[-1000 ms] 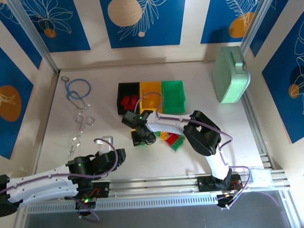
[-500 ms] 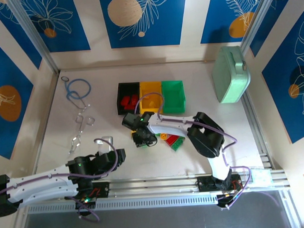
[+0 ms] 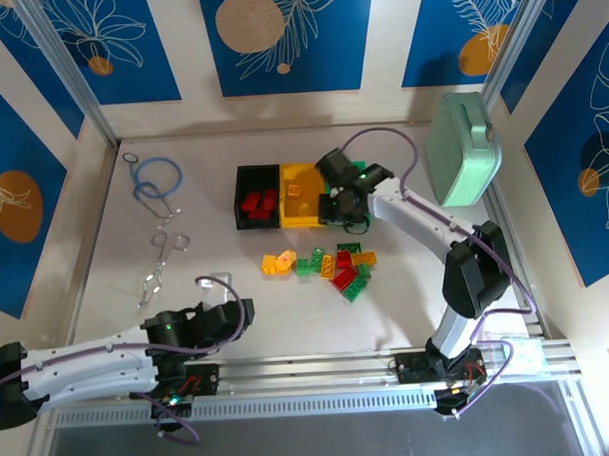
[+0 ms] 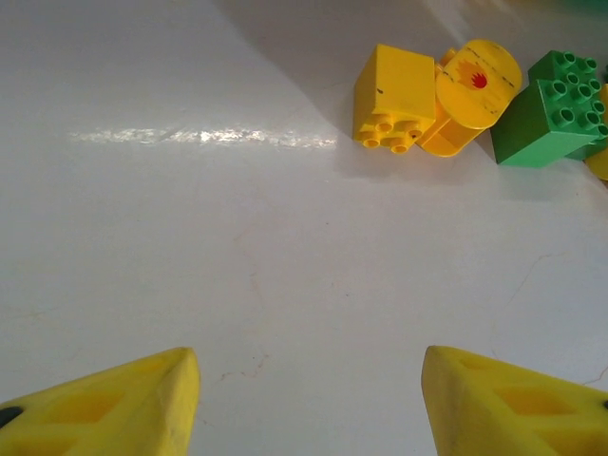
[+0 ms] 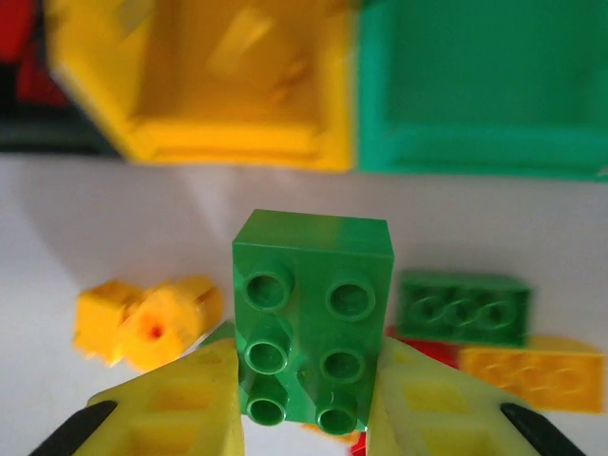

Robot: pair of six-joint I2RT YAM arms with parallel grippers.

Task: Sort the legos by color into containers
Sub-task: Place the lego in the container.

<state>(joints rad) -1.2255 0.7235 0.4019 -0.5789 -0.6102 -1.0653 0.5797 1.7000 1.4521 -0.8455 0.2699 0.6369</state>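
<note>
Right hand clamps a green brick before the front rim of the yellow bin; left hand stands half open, empty, over bare desk.

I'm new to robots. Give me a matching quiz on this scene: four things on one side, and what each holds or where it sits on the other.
1. black bin
2. right gripper
3. left gripper
4. mint-green case

A. open, holding nothing
B. far right of the table
C. shut on green brick
D. contains red bricks

Pairs: 1-D, 2-C, 3-A, 4-B
</note>
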